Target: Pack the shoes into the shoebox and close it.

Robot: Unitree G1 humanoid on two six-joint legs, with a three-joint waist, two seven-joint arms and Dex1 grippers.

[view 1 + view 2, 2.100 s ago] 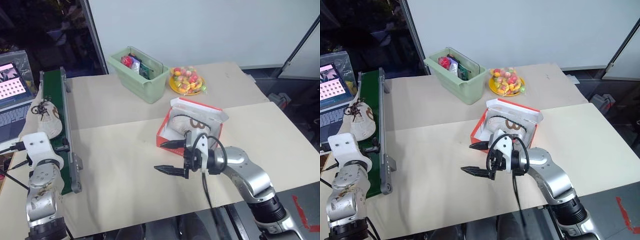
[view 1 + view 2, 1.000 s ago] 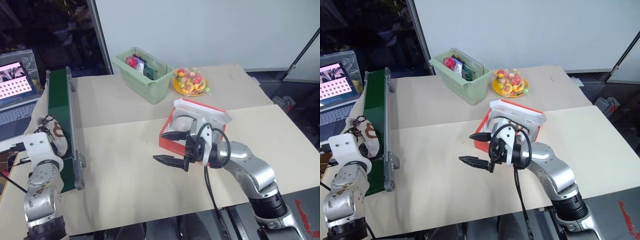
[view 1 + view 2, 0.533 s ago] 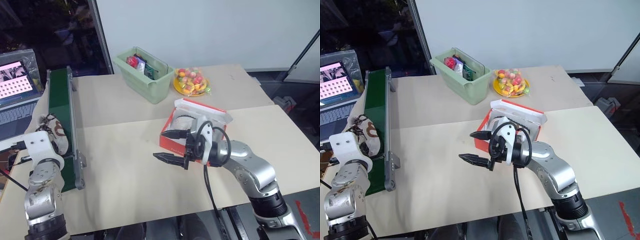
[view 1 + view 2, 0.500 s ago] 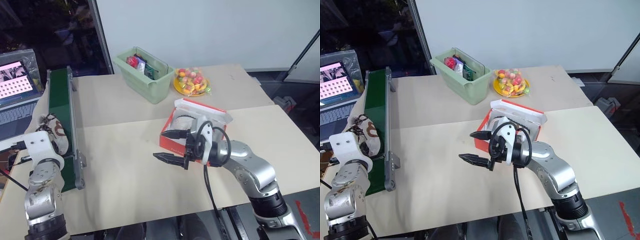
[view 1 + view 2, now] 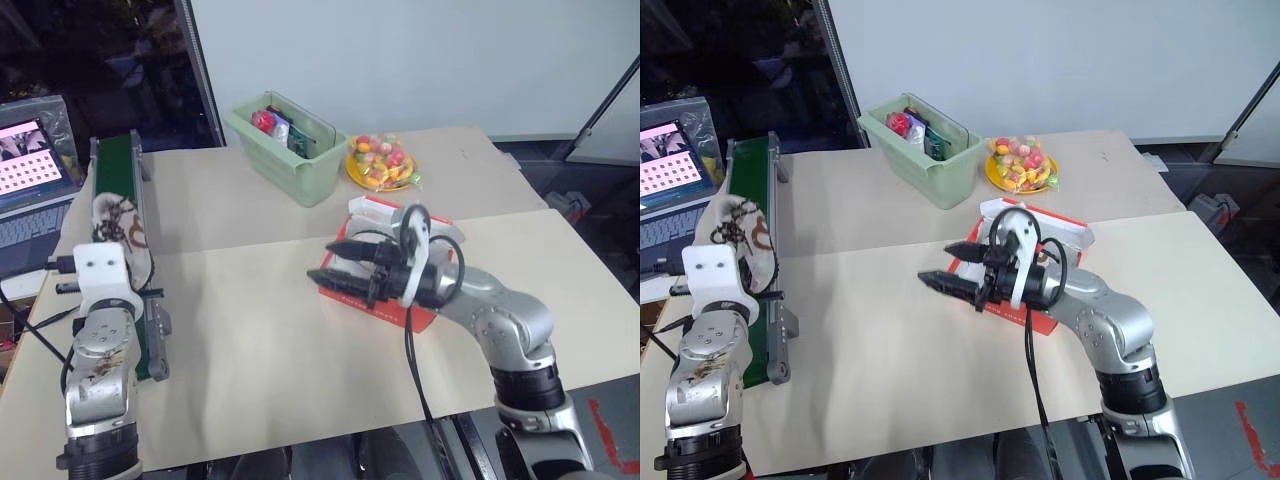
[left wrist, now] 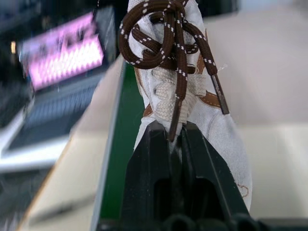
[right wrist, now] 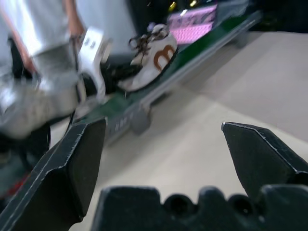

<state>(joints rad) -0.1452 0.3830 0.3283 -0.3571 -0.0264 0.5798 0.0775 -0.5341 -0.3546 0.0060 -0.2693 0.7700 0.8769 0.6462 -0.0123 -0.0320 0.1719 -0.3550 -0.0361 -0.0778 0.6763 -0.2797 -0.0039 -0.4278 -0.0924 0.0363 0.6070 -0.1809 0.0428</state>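
A robot stands at a beige tabletop (image 5: 250,340) with both arms raised. At its left, the left pincer (image 6: 169,139) is pinched shut on a small cream sneaker with dark brown laces and brown side markings (image 6: 185,91), gripping it at the toe end so the knotted laces stand above the fingers. The shoe hangs over a long green conveyor strip (image 5: 125,215), probably so it can be carried across to the box. Near the middle of the tabletop sits the red-orange cardboard shoebox with white inside (image 5: 385,300), its lid (image 5: 385,210) tipped up at the back. The right pincer (image 5: 350,268) hovers just in front of the box with its black fingers spread wide and empty, pointing toward the left arm, perhaps ready to receive the shoe. A light green plastic bin (image 5: 290,150) and a yellow plate of sweets (image 5: 380,165) stand farther back
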